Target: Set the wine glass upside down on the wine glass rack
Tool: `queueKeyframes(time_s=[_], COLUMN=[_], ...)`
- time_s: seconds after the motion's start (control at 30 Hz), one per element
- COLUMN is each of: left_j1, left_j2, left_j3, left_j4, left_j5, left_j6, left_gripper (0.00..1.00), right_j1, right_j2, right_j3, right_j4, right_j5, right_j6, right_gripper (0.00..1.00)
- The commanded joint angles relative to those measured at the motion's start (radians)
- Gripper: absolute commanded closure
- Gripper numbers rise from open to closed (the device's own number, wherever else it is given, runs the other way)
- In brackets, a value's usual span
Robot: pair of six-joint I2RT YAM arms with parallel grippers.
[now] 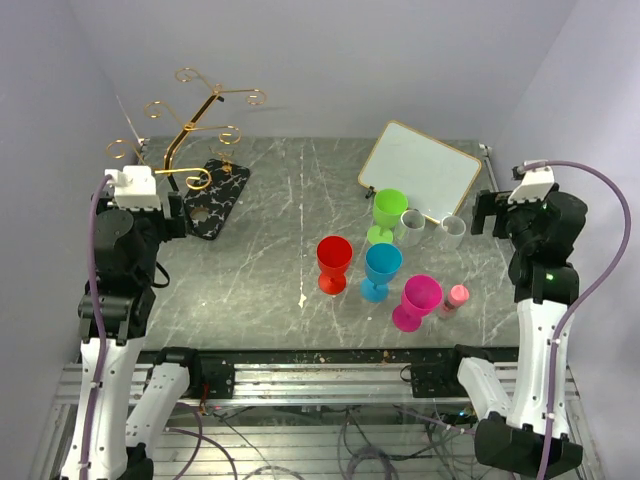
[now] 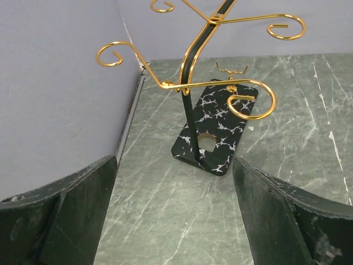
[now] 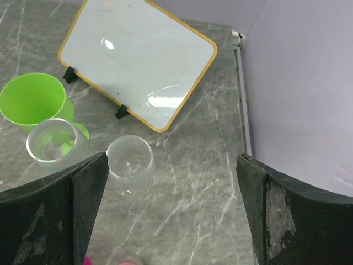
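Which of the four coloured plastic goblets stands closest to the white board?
The lime green plastic goblet. It stands right in front of the yellow-framed white board, while the red, blue and magenta goblets stand nearer the arms.

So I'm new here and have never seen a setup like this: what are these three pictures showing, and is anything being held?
You see two robot arms bolted at the near edge of a marbled grey table. One picture is from a fixed camera above and behind them; the other two are from cameras on each wrist, with dark fingers framing the bottom corners.

The left gripper is open and empty, facing the gold wine glass rack on its black base. The right gripper is open and empty too, above two clear glasses standing upright, mouths up.

Also on the table: green, red, blue and pink plastic goblets, and a whiteboard with a yellow frame. Nothing hangs on the rack yet.
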Motion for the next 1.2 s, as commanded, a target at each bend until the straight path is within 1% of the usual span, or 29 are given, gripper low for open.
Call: queueKeyframes(time_s=[0.0, 0.47, 0.77, 1.0, 1.17], left_j1=[0.021, 0.043, 0.070, 0.077, 0.079], left_j2=[0.029, 0.112, 0.184, 0.308, 0.445], left_j3=[0.045, 0.131, 0.200, 0.307, 0.403], left_j4=[0.021, 0.026, 0.029, -0.005, -0.040], left_j5=[0.063, 0.125, 0.169, 0.157, 0.127], left_j6=[0.019, 0.041, 0.038, 0.029, 0.031], left_gripper=[0.04, 0.04, 0.04, 0.04, 0.04], right_j1=[-0.007, -0.012, -0.015, -0.016, -0.017], right_j2=[0.007, 0.077, 0.108, 0.173, 0.207], right_j3=[0.051, 0.167, 0.223, 0.295, 0.314], right_j4=[0.016, -0.017, -0.026, -0.049, -0.056], right_j5=[-0.023, -0.087, -0.147, -0.186, -0.196], right_j6=[0.013, 0.006, -0.034, -0.036, -0.045], right_gripper=[0.00, 0.00, 0.00, 0.00, 0.00])
